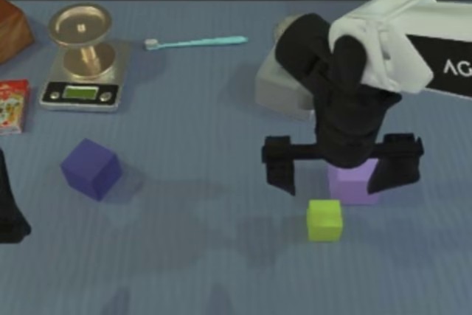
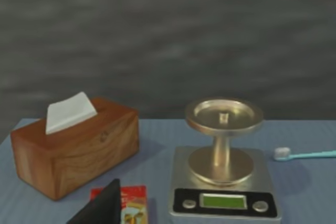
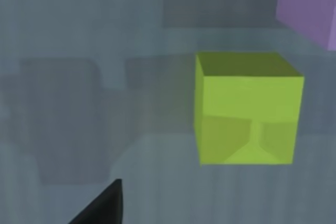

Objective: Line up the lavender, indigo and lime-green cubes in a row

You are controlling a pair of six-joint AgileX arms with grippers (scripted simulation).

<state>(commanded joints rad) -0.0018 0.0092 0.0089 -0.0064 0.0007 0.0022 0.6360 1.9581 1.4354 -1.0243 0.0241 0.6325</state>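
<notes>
1. Claw status, left arm: our left claw point(image 1: 9, 219) sits parked at the far left edge of the tabletop point(image 1: 192, 256). Only a dark part of it shows, and we cannot tell whether its fingers are apart or together.
2. Left side of the tabletop, far part: a wooden tissue box point(image 2: 73, 148), a small red card pack point(image 1: 13, 105), and a kitchen scale point(image 1: 80, 71) carrying a brass stand point(image 2: 223, 140).
3. Left side, nearer part: the indigo cube point(image 1: 91, 169) rests alone on the surface, well apart from the other two cubes.
4. Centre, far part: a toothbrush point(image 1: 195, 42) with a teal handle lies flat, to the right of the scale.
5. Right of centre: a grey block point(image 1: 276, 90) is partly covered by our right arm.
6. Right claw point(image 1: 343, 164): its fingers are spread wide apart, gripping nothing, and it hangs over the lavender cube point(image 1: 354, 182), one finger to each side.
7. Lime-green cube point(image 1: 324, 220): it rests on the tabletop just beside the lavender cube, on the near side and slightly left. The right wrist view shows a narrow gap between the two.
</notes>
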